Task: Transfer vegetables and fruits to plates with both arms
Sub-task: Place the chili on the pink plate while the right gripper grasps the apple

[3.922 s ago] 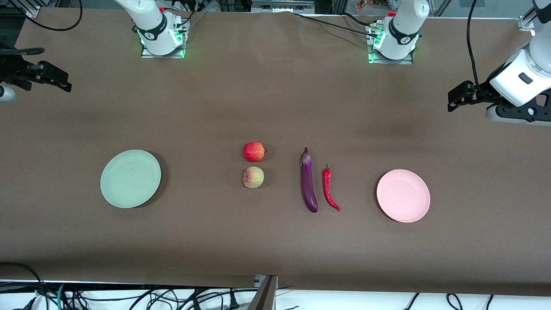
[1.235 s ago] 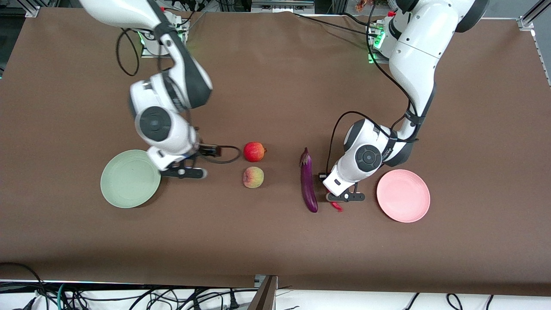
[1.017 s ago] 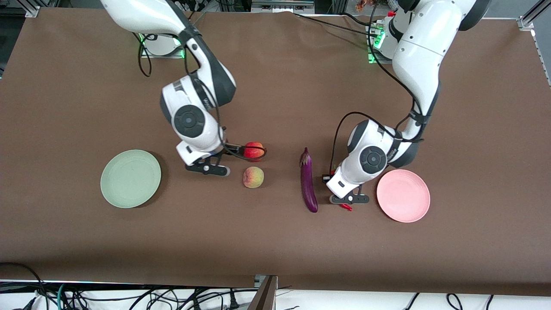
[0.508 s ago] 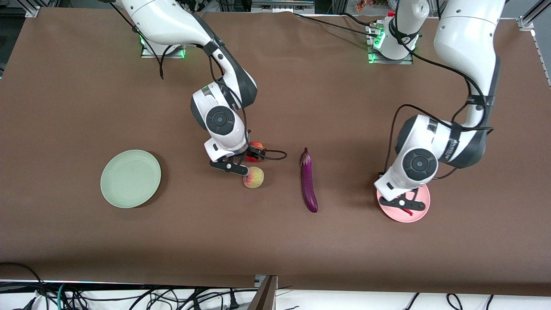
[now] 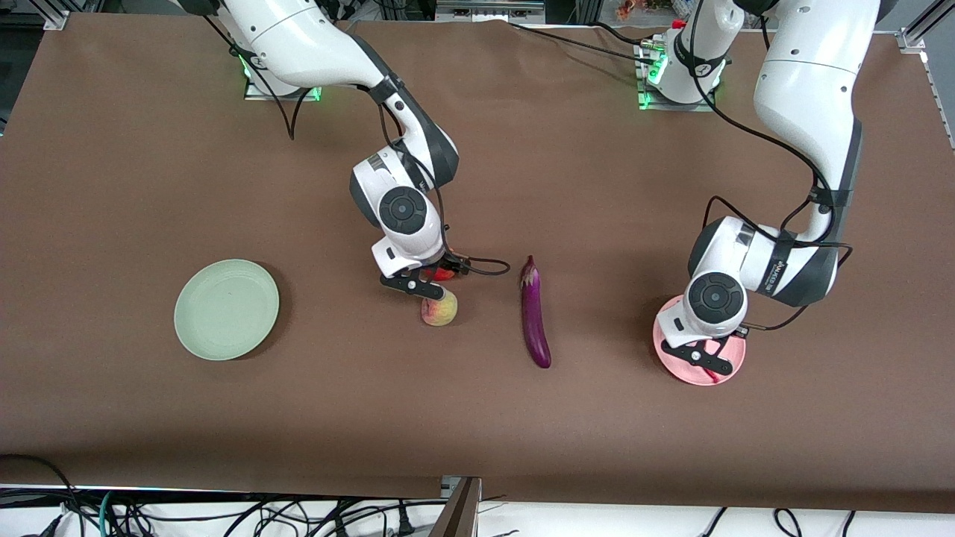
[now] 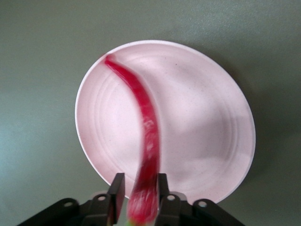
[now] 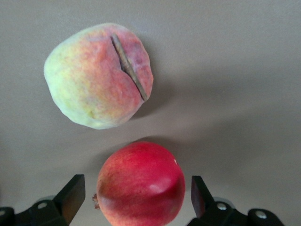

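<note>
Tabletop: eggplant (image 5: 535,314) lengthwise, cap toward bases.

no legible text, labels or numbers anywhere except on the robot arms

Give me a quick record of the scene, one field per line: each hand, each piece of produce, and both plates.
left hand: letting go of chili pepper, over pink plate
right hand: open, fingers either side of red fruit
peach: on table, nearer the front camera than red fruit
eggplant: on table
green plate: nothing on it
</note>
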Controlling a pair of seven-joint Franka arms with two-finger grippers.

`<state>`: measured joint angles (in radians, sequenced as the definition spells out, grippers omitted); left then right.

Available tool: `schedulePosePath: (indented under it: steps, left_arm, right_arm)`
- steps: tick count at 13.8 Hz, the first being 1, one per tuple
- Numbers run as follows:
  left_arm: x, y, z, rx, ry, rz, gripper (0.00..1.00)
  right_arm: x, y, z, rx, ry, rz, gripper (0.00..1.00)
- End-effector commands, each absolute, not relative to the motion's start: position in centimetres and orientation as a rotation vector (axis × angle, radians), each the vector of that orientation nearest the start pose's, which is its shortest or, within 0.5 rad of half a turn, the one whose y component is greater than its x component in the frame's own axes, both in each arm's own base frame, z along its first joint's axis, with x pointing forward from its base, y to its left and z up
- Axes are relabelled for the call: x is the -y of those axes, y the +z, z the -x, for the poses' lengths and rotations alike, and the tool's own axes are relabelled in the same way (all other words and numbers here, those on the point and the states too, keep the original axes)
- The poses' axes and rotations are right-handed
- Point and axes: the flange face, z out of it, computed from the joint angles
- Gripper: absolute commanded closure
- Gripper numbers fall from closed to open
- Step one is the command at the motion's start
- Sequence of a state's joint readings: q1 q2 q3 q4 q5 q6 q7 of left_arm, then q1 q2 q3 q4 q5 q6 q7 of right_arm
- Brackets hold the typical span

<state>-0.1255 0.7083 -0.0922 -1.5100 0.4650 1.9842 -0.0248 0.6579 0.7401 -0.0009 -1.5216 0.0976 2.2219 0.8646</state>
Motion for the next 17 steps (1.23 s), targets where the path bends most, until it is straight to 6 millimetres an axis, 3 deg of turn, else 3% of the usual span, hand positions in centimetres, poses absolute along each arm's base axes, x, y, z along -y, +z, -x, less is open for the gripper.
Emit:
schedulePosePath:
  steps: [1, 2, 3, 5, 8, 10, 13, 15, 16, 17]
  left_arm:
    - [11.3, 24.2, -68.2, -0.61, 0.239, 2.692, 0.0]
    - [11.5, 24.3, -68.2, -0.609, 0.233, 2.694, 0.0]
    - [12.0, 24.4, -68.2, -0.605, 0.229, 2.696, 0.0]
    - [12.6, 24.7, -68.0, -0.596, 0.232, 2.724, 0.0]
    - [13.2, 24.9, -67.8, -0.488, 0.267, 2.901, 0.0]
    - [14.8, 26.6, -67.5, -0.38, 0.28, 3.071, 0.0]
    - [19.3, 27.9, -66.5, -0.187, 0.35, 3.334, 0.0]
    - [22.9, 27.5, -65.5, -0.179, 0.389, 3.387, 0.0]
    - [25.8, 27.2, -64.7, -0.213, 0.388, 3.385, 0.0]
    - [28.5, 27.4, -64.2, -0.202, 0.324, 3.394, 0.0]
  right_arm:
    - [-44.2, 21.5, -55.5, -0.411, 0.124, 3.079, 0.0]
    - [-44.1, 21.3, -55.5, -0.407, 0.128, 3.082, 0.0]
    - [-44.2, 21.1, -55.3, -0.401, 0.131, 3.085, 0.1]
    - [-45.3, 20.9, -54.4, -0.364, 0.131, 3.095, 0.35]
    - [-45.0, 21.4, -54.8, -0.341, 0.127, 3.097, 0.7]
    - [-43.9, 23.1, -55.6, -0.311, 0.142, 3.099, 0.71]
    - [-39.0, 28.0, -57.8, -0.257, 0.239, 3.122, 0.71]
    - [-35.3, 30.6, -58.9, -0.188, 0.318, 3.138, 0.71]
    - [-33.1, 31.6, -59.5, -0.145, 0.357, 3.144, 0.71]
    - [-29.8, 32.0, -60.7, -0.124, 0.395, 3.151, 0.71]
